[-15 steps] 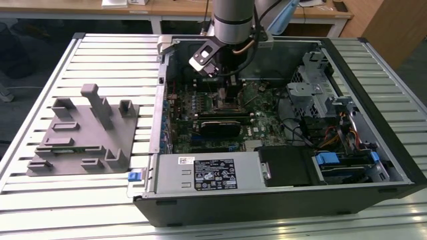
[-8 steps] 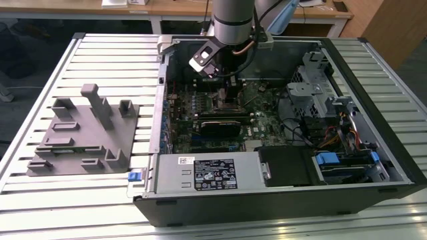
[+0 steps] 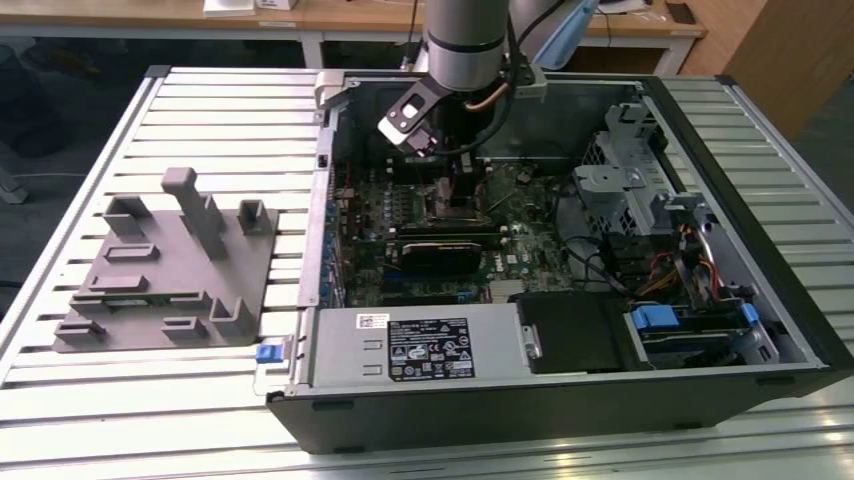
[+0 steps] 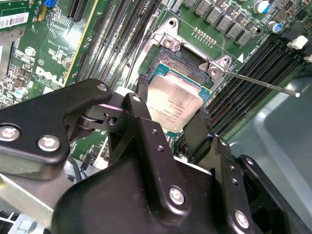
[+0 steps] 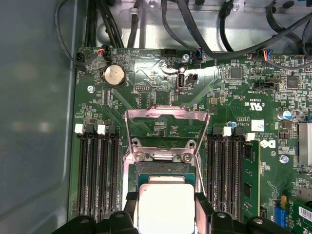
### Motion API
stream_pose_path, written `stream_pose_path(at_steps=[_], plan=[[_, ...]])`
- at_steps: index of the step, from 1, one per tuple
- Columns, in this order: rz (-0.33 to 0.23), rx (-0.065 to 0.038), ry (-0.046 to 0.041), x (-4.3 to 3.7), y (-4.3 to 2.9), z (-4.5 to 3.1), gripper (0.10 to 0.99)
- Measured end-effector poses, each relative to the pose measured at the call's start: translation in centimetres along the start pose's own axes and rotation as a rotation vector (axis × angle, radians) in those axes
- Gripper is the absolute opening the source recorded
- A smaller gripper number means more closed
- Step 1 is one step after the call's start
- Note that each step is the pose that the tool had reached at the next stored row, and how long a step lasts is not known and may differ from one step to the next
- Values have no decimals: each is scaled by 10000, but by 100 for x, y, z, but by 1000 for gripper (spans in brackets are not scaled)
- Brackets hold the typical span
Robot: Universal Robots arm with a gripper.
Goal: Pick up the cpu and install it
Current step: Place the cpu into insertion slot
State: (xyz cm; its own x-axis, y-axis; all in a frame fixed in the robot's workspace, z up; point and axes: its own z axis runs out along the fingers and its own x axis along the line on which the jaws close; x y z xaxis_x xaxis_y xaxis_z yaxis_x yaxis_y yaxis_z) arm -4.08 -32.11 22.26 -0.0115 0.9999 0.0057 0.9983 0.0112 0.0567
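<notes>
exterior view: an open computer case (image 3: 781,300) lies on a slatted metal surface (image 3: 200,120), and the arm (image 3: 465,40) reaches down into it over the motherboard (image 3: 534,245).
claw position: the claw (image 3: 451,195) hangs low over the board, close to the case's back wall.
claw state: in both wrist views the two black fingers (image 4: 144,105) (image 5: 201,204) press against opposite edges of the cpu, so the claw is closed on it.
cpu: the cpu (image 4: 174,100) (image 5: 165,207) sits between the fingers with its pale metal top facing up, directly over the socket (image 4: 183,63) (image 5: 163,168). whether it is already seated cannot be told.
socket hardware: the load plate (image 5: 165,122) is swung open and lies back on the board beyond the socket. the thin lever (image 4: 258,83) sticks out to one side.
around the socket: black memory slots (image 5: 97,170) run along both sides, and a coin battery (image 5: 115,75) sits further up the board.
beside the case: a grey fixture (image 3: 160,270) with upright posts rests on the surface at the exterior view's left.
</notes>
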Motion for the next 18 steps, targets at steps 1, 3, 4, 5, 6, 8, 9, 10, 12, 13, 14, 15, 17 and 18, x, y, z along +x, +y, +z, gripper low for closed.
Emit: stream_pose_path(at_steps=[1,3,4,5,6,8,9,10,12,13,14,15,17,18], plan=[[0,-1,1,0,0,2,541],[0,-1,1,0,0,8,541],[0,0,0,0,-1,9,541],[0,-1,1,0,-1,12,541],[1,-1,1,0,-1,15,541],[10,-1,1,0,-1,23,541],[15,-1,1,0,-2,28,541],[22,0,0,0,-2,34,541],[24,0,-1,0,-3,51,541],[24,0,-1,0,-5,86,541],[24,-1,0,0,-6,110,541],[25,-1,0,0,-6,114,541],[25,0,0,0,-7,127,541],[25,0,-1,0,-8,135,541]])
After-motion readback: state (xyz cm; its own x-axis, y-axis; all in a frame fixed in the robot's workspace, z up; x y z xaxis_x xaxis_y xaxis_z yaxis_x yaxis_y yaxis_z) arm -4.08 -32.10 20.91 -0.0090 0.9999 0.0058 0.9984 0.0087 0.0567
